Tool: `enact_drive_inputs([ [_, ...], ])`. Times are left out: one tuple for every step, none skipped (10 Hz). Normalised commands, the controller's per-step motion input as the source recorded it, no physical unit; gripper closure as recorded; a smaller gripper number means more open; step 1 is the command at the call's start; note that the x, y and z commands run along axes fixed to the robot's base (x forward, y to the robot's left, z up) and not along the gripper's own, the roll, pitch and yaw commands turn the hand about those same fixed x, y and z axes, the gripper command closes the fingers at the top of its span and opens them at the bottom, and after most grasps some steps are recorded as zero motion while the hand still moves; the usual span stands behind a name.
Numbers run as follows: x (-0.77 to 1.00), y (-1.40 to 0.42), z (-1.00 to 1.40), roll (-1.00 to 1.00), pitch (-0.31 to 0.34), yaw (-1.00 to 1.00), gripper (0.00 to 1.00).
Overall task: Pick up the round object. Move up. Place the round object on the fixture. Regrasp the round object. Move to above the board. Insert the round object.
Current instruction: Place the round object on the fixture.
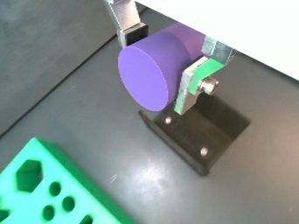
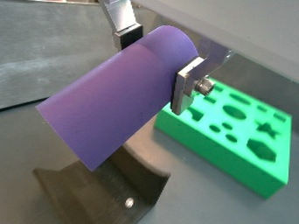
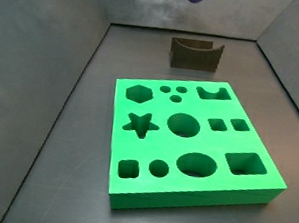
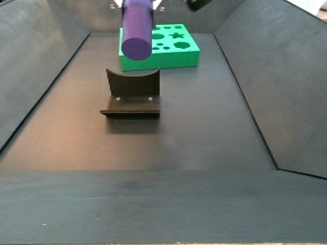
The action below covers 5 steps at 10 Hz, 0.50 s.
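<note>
While the gripper [image 1: 163,54] hangs high above the floor, its silver fingers [image 1: 197,77] are clamped on the peg [image 1: 156,72], one on each side of the purple cylinder, as both wrist views show. Nothing touches the peg from below; it is well clear of the floor.

Going by a side view taken from the fixture's end of the bin, the nearest thing is bare dark floor, then the fixture [image 4: 132,93], with the peg [image 4: 136,32] hanging above it and slightly tilted. Beyond that, at the far end, lies the board [image 4: 161,50]. In a wrist view the fixture [image 1: 198,131] sits right under the peg, its notched upright and screwed base plate plain to see.

My judgement is that the pick and the lift are done and the step in hand is placing the peg on the fixture. The next move calls for a straight descent, keeping the peg lined up over the curved notch so that it settles in rather than rolling off an edge. Only then should the fingers part for the regrasp; the board's round holes come later.
</note>
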Motion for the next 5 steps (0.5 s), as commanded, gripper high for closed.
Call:
enact_drive_inputs([
  [0.24, 0.05, -0.02, -0.98, 0.123, -0.13, 1.0],
  [0.18, 0.05, -0.02, -0.81, 0.107, -0.13, 1.0],
  [0.12, 0.05, -0.02, -0.63, 0.09, -0.13, 1.0],
  [0.07, 0.05, -0.02, -0.46, 0.066, -0.12, 1.0],
  [0.06, 0.03, -0.01, -0.24, 0.035, -0.11, 1.0],
])
